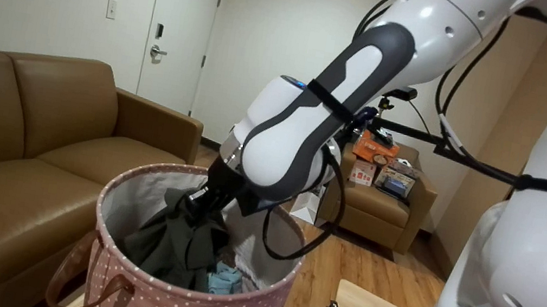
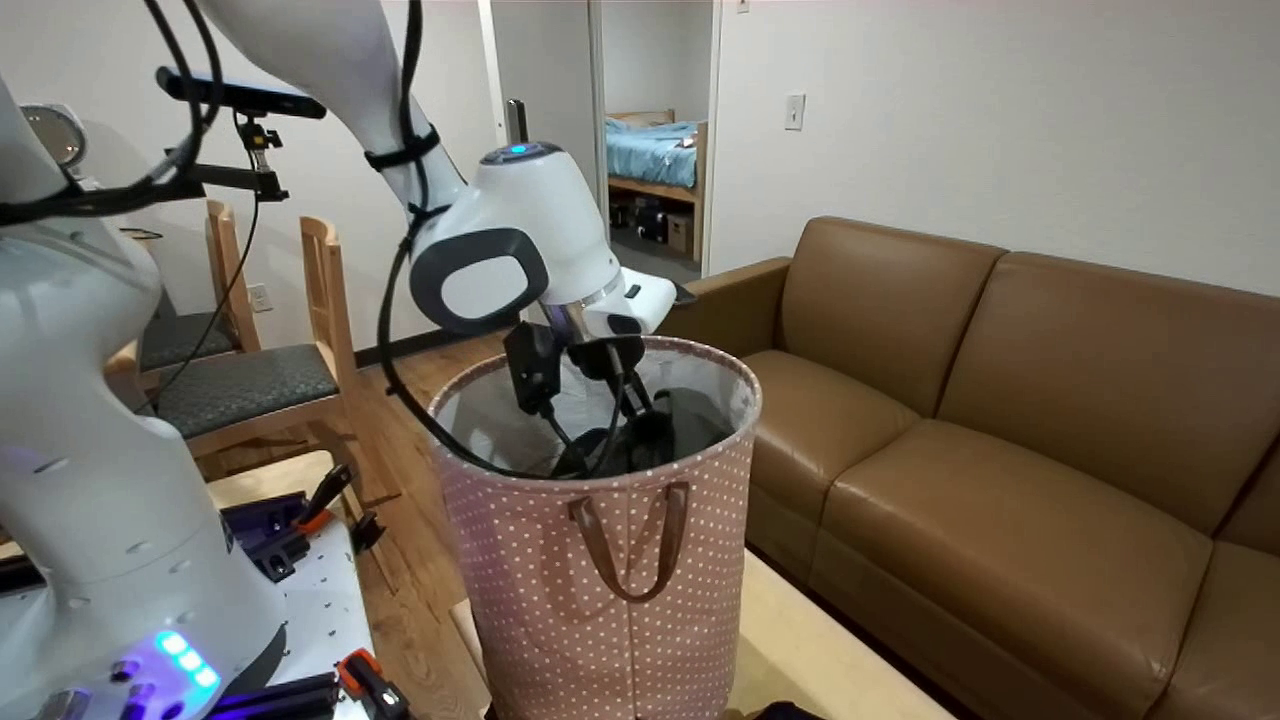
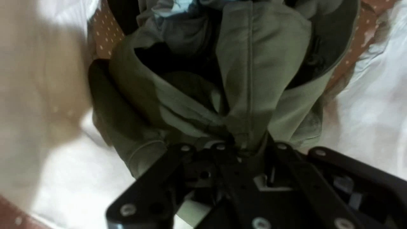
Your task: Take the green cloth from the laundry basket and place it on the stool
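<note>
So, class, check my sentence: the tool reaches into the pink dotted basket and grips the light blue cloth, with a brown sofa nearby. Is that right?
Wrong cloth: the wrist view shows the dark green cloth gripped by the tool; the light blue cloth lies away from its grip. The rest stands: the tool reaches into the pink dotted basket, with a brown sofa nearby.

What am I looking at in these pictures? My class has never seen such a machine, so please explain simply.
The machine is a white robot arm ending in a black gripper, which works like pinching fingers. Two pictures look on from outside; the third is taken from its wrist, looking into the laundry basket. In there, the gripper holds a bunched fold of the green cloth; light blue fabric shows too. On the white surface by the arm's base lie black-and-orange tools.
</note>
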Controlling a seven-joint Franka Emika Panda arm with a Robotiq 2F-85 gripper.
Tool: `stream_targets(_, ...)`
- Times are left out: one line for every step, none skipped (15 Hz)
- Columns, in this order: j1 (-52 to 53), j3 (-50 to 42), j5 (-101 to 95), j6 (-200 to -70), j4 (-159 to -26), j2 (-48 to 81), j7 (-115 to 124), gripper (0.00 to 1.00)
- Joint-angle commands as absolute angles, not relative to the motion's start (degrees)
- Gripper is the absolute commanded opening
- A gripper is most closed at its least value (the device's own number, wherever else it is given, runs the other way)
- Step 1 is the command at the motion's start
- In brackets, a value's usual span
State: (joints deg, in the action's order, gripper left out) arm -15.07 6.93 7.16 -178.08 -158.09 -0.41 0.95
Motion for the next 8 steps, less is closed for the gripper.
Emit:
stream_targets(-15.4, 5.9, 8.6, -176.8, -158.9, -8.5, -1.0, 0.03)
stream_targets(-14.7, 5.1, 9.3, -176.1, -159.3, -10.9, -1.9, 0.03)
stream_targets(-13.6, 4.0, 10.1, -175.2, -159.2, -13.2, -3.1, 0.03)
stream_targets(-13.0, 2.9, 10.1, -174.5, -159.0, -15.1, -3.7, 0.03)
stream_targets(-11.9, 1.6, 10.4, -173.6, -158.9, -17.0, -4.8, 0.03)
stream_targets(-12.5, 1.0, 9.2, -171.9, -158.9, -19.5, -4.7, 0.03)
stream_targets(-10.8, -2.0, 5.6, -170.6, -159.2, -22.0, -2.3, 0.03)
stream_targets(-10.9, -2.8, 4.9, -168.5, -159.7, -25.4, -2.6, 0.03)
